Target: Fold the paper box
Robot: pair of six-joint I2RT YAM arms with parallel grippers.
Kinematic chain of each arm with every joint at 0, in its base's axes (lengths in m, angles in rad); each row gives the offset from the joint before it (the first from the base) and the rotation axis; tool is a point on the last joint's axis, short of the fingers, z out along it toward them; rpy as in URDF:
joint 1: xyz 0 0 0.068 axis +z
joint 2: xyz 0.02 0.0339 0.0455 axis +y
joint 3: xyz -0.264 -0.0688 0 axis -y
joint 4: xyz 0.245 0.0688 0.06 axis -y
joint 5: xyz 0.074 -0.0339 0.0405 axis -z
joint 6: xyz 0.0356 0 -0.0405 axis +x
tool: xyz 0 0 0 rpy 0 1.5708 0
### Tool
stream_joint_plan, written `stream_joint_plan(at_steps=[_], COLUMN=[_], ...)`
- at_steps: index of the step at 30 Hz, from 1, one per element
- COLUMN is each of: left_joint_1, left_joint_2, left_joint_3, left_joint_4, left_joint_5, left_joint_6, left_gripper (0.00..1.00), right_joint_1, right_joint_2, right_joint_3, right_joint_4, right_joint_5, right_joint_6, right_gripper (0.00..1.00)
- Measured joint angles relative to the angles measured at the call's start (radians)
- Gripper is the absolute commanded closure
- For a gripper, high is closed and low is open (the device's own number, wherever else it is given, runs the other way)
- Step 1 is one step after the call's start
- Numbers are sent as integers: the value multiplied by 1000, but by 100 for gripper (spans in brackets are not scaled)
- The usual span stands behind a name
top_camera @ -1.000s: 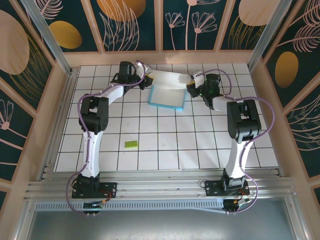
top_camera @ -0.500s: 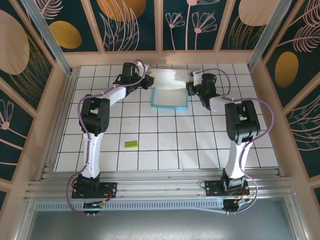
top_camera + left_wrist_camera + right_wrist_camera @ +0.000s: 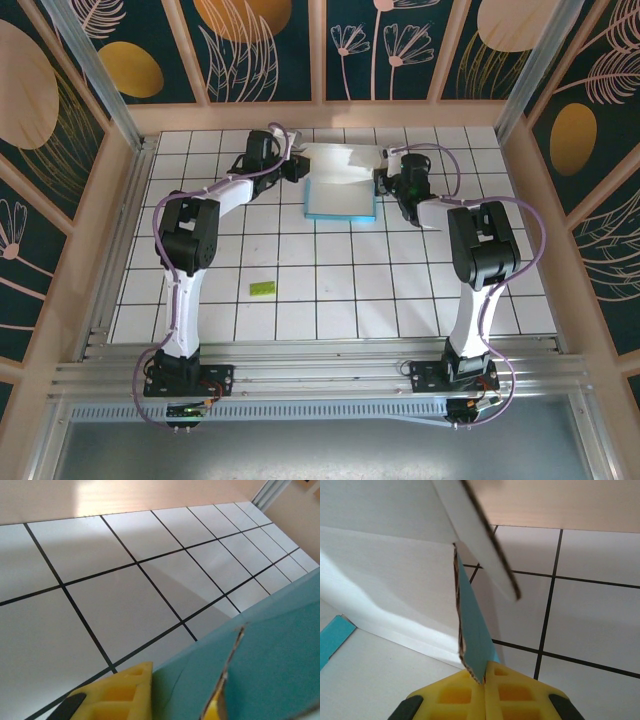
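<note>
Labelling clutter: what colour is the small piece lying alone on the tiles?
The small piece is lime green; the top external view shows it best.

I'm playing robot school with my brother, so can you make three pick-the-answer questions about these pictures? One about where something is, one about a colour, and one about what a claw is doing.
1. Where on the table is the paper box?
A. by the arm bases
B. far side, near the middle
C. left edge

2. What colour is the small piece lying alone?
A. green
B. red
C. purple

3. What is the right gripper doing?
A. standing wide open
B. holding the small piece
C. shut on a flap of the paper box

Answers:
1 B, the top view shows it at the far end, about mid-width.
2 A, it is bright green against the white table.
3 C, the right wrist view shows its yellow fingers pinched together on a blue flap.
</note>
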State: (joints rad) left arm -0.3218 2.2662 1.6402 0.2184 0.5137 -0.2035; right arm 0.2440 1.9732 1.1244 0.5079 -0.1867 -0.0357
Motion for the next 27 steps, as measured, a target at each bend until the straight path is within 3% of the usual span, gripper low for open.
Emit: stream_joint_plan(at_steps=[15,27], left_joint_1=[-11,-38], left_joint_2=[-47,-126], left_joint_3=[-146,-309], left_joint_4=[169,278], left_joint_5=[-17,-40], left_joint_6=[-196,-237], left_gripper=[81,80], right_joint_1=[11,18], right_joint_2=[-31,-77], right_joint_3=[-81,-175], right_joint_4=[72,127], right_joint_5=[6,7], right_joint_6=[70,121], right_gripper=[95,95])
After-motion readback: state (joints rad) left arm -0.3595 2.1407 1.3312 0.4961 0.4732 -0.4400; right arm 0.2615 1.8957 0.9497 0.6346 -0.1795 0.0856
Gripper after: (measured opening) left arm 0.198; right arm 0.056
